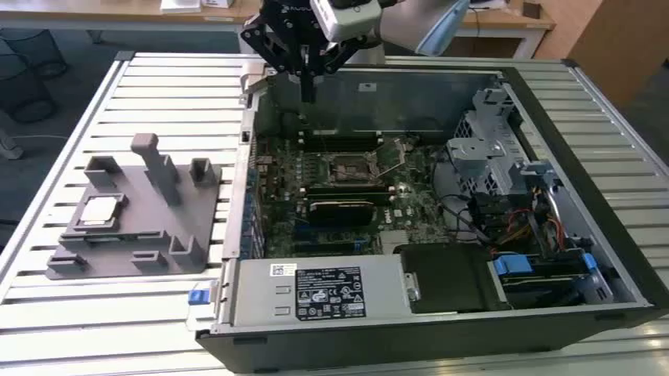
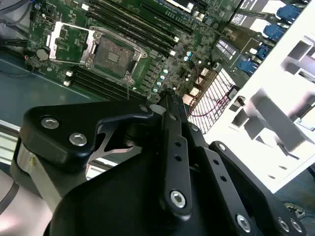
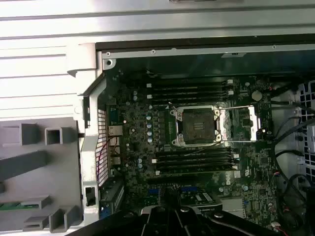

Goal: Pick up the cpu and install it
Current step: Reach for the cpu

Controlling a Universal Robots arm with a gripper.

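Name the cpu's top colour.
The cpu is pale silver, darker at the edge; best in the exterior view.

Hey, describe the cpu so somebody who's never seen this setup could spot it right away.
Start at the open computer case; beside it, on the exterior view's left, a grey fixture tray sits on the slatted table. The cpu lies flat in the tray: the only pale, silvery square among grey plastic posts.

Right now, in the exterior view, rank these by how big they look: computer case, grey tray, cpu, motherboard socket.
1. computer case
2. grey tray
3. motherboard socket
4. cpu
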